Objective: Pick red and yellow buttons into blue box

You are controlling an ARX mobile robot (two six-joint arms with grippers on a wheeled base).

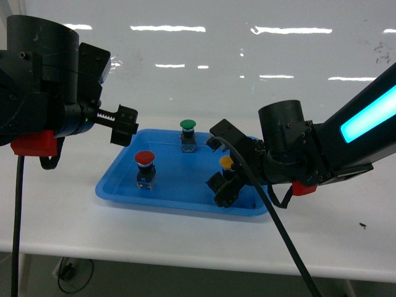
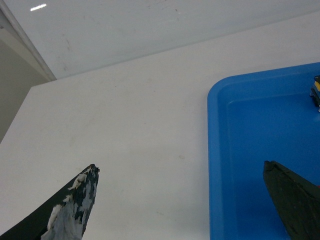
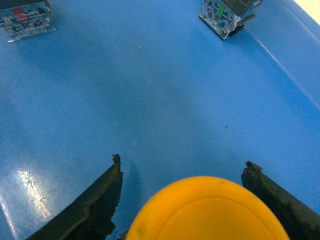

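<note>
My right claw [image 3: 182, 200] is partly open with the yellow button [image 3: 210, 210] sitting between its fingers, small, light and hard, its round cap slippery, so I would pinch the blocky base.

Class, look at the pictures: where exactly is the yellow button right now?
In the head view the yellow button stands at the right of the shallow blue tray, between the open jaws of the right gripper, right of the red button.

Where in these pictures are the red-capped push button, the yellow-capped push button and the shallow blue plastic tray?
Red-capped push button [image 1: 144, 157]: head view, on its red cap.
Yellow-capped push button [image 3: 210, 210]: right wrist view, on its domed yellow cap.
Shallow blue plastic tray [image 2: 216, 150]: left wrist view, on its raised rim.
</note>
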